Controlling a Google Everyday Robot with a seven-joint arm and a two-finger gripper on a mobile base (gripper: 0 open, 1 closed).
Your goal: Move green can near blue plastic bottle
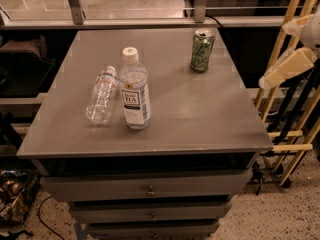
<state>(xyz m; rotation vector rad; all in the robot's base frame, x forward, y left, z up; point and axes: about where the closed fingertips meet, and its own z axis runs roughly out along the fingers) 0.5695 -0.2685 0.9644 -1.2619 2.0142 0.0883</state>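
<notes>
Right of the counter, my tool is hanging, released. The green can is standing far right, well apart from the blue plastic bottle; I am fearing a sideways bump tipping it.

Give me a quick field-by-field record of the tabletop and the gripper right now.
green can: upright, far right corner of the table
blue plastic bottle: upright, left of centre, white cap on
clear bottle: lying down, just left of the blue plastic bottle
gripper: beyond the table's right edge, apart from the green can
table: grey top, drawers below
task state: green can not yet near the blue plastic bottle
</notes>
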